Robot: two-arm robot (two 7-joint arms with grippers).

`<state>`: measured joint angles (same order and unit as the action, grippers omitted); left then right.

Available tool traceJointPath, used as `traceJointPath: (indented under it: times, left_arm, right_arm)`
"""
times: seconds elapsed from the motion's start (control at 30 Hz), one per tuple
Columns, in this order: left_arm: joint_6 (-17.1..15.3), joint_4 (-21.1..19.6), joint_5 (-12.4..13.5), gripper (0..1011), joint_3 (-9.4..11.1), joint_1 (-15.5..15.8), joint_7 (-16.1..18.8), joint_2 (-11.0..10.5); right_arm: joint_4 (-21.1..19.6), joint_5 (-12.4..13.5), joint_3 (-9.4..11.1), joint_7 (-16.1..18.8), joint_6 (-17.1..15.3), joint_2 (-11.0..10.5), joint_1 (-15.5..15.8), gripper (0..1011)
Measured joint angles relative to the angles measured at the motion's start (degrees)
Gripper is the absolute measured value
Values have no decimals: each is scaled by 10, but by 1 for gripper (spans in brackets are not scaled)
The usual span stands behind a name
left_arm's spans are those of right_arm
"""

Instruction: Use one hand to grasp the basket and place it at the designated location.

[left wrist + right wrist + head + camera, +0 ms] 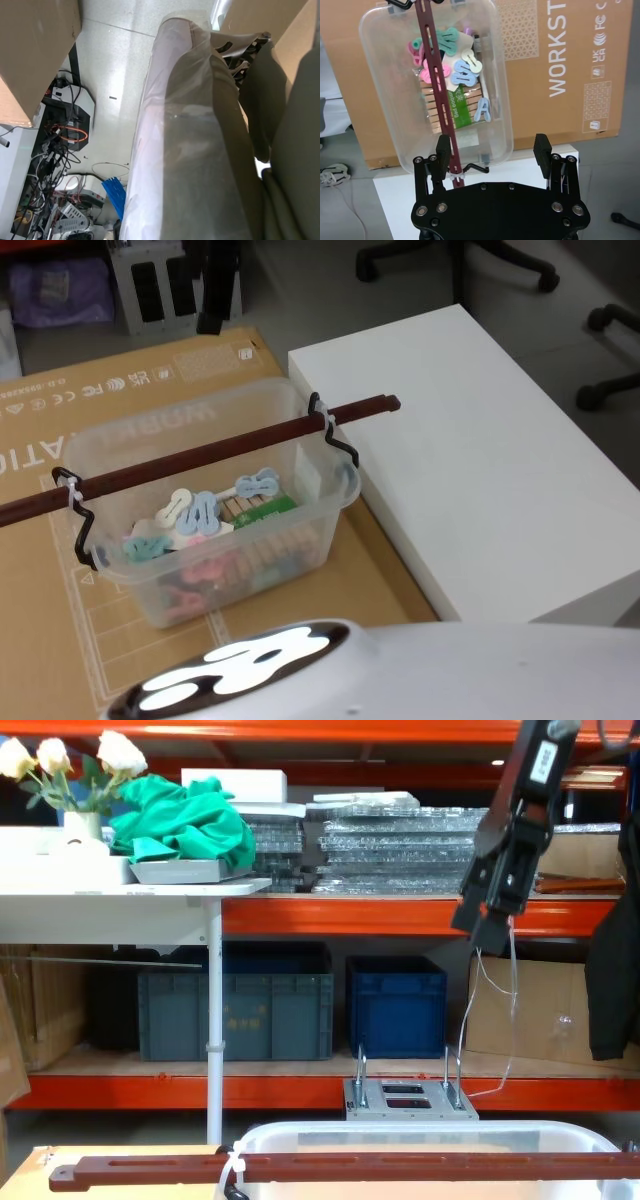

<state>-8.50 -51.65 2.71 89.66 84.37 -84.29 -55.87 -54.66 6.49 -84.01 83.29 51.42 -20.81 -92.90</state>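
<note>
The basket (pixel 316 530), a translucent whitish tub holding pastel clips and wooden pegs, stands on a cardboard box (pixel 130 380). Its long red-brown slotted handle (pixel 200 455) lies across the rim on black wire hinges. From above, my right gripper (pixel 492 150) hangs open over the basket's (pixel 497 75) end nearest the white table, well above it. One finger (pixel 443 146) sits just beside the handle (pixel 437 85). The chest view has that gripper (pixel 487 925) high over the basket rim (pixel 420 1130) and handle (pixel 340 1167). My left arm is parked low, its wrist camera facing the floor.
A white table (pixel 480 440) stands directly to the right of the box, its top higher than the box's. Office chair bases (pixel 460 260) stand on the floor behind. Ahead, orange shelving holds blue crates (pixel 395 1005), and a white side table (pixel 120 900) stands in front of it.
</note>
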Motion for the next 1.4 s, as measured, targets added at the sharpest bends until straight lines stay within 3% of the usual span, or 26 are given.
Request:
traceJointPath:
  times: [0.5, 0.93, 1.4]
  left_arm:
    - [0, 0, 0, 0, 0, 0, 0, 0]
    - [0, 0, 0, 0, 0, 0, 0, 0]
    - [0, 0, 0, 0, 0, 0, 0, 0]
  right_arm:
    - [7, 24, -16, 21, 5, 14, 18, 1000]
    - [-57, 41, -36, 36, -8, 7, 39, 1000]
    - [-55, 44, -45, 32, -10, 15, 60, 1000]
